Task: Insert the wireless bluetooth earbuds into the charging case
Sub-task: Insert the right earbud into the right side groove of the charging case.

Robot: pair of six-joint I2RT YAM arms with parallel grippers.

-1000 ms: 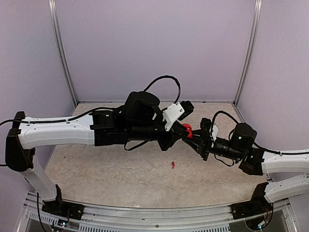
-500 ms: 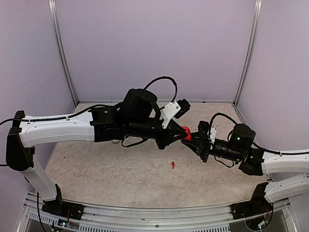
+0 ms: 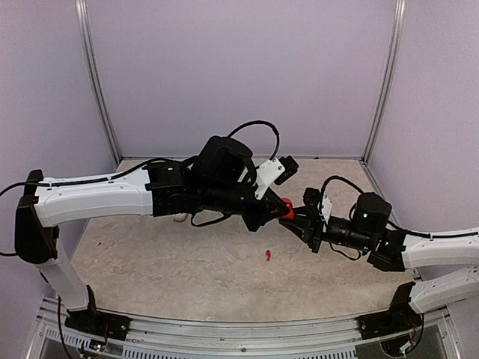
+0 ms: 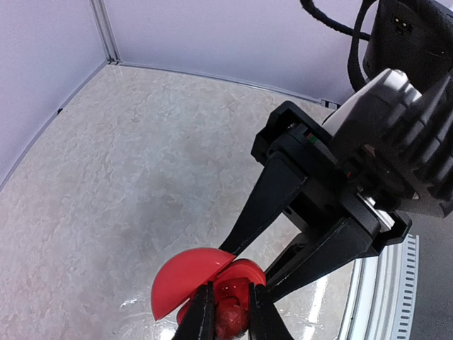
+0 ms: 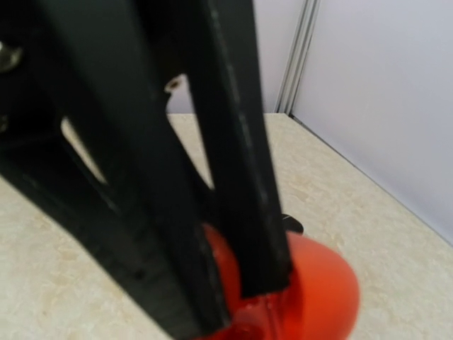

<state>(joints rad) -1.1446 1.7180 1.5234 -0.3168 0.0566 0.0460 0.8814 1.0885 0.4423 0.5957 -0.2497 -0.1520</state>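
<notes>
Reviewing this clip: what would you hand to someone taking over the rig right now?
Left gripper: shut on a red earbud, tips down in the mouth of the case.
Right gripper: shut on the red charging case, held above the table with its lid open.
Second red earbud: loose on the table, in front of the two grippers.
Done: case picked up and opened, first bud brought to it.
Left: I cannot tell whether that bud is seated. Confirm it, release, then fetch and insert the loose bud.
</notes>
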